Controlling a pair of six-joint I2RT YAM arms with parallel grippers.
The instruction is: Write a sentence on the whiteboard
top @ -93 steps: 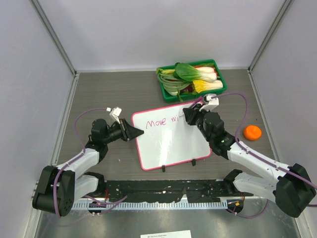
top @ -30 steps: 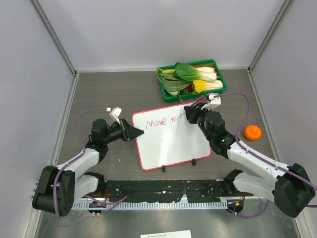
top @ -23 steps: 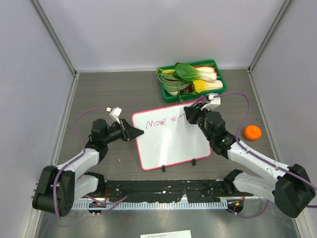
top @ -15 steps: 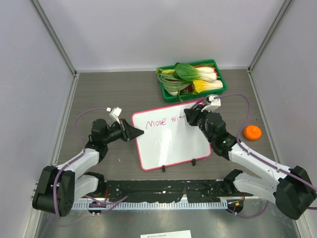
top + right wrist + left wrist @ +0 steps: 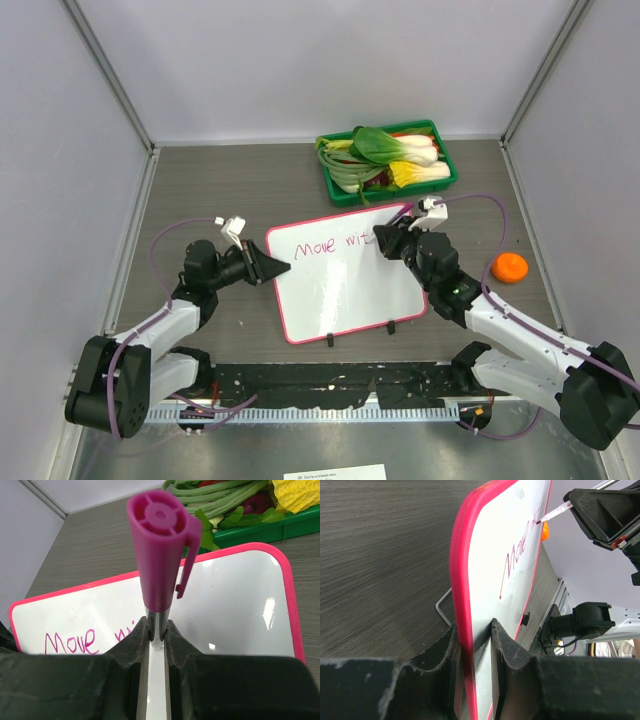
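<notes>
**Third letter lands on the second word**

The whiteboard [image 5: 345, 272] is a small white sheet in a pink-red frame with rounded corners. Two little black feet sit on its near edge. It stands propped up at a slant between the two claws, skewed a bit so its far right corner points toward the vegetables. Pink handwriting runs along its far edge and reads "Move wit".

The left claw [image 5: 278, 267] is pinched onto the board's left rim, its jaws only narrowly apart with the pink frame squeezed between them. The right claw [image 5: 385, 238] is clamped tight on a marker [image 5: 160, 545]. The marker's magenta cap is stuck on its back end, facing the wrist camera. The tip is down at the board just past the last letter, directly ahead of the claw.

About three seconds ago the second word stopped at "wi". Since then a crossed "t" has appeared, and the right claw has crept a little to its own right along the line. The left claw has not budged from the rim, and the board has kept its place.

Beyond the right claw, near the back wall, a green tray [image 5: 447, 170] holds leafy greens [image 5: 400, 148] with white stalks, something yellow and a bundle of green stems. An orange ball [image 5: 510, 267] sits on the bench off to the right claw's right side.
</notes>
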